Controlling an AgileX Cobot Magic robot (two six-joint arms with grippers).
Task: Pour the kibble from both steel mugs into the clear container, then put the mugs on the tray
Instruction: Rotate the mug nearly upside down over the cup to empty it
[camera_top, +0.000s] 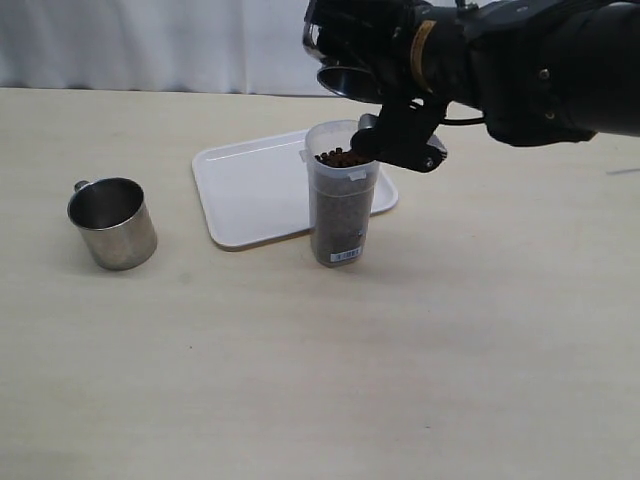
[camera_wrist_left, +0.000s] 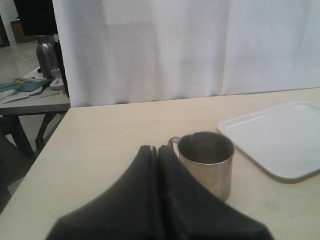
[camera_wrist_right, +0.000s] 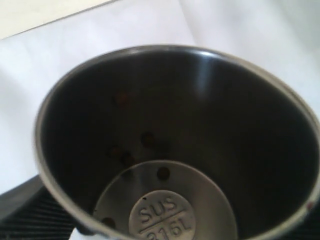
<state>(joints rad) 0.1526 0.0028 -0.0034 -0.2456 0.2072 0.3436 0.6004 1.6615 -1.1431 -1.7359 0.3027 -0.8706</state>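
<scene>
My right gripper (camera_top: 383, 105) is shut on a steel mug (camera_top: 346, 78) and holds it tipped over, just above the clear container (camera_top: 340, 205). Kibble (camera_top: 342, 157) fills the container to a little below its rim. In the right wrist view the held mug's inside (camera_wrist_right: 170, 150) fills the picture, with only a few pellets (camera_wrist_right: 162, 173) stuck near its bottom. The other steel mug (camera_top: 112, 222) stands upright on the table at the left, and its inside (camera_wrist_left: 206, 150) looks empty. My left gripper (camera_wrist_left: 157, 150) is shut well away from that mug, holding nothing. The white tray (camera_top: 250, 185) lies behind the container.
A white curtain (camera_top: 150, 40) hangs along the table's far edge. In the left wrist view a second table (camera_wrist_left: 35, 92) with tools and a steel bottle (camera_wrist_left: 45, 55) stands beyond the table's end. The tray (camera_wrist_left: 280, 135) lies beside the standing mug.
</scene>
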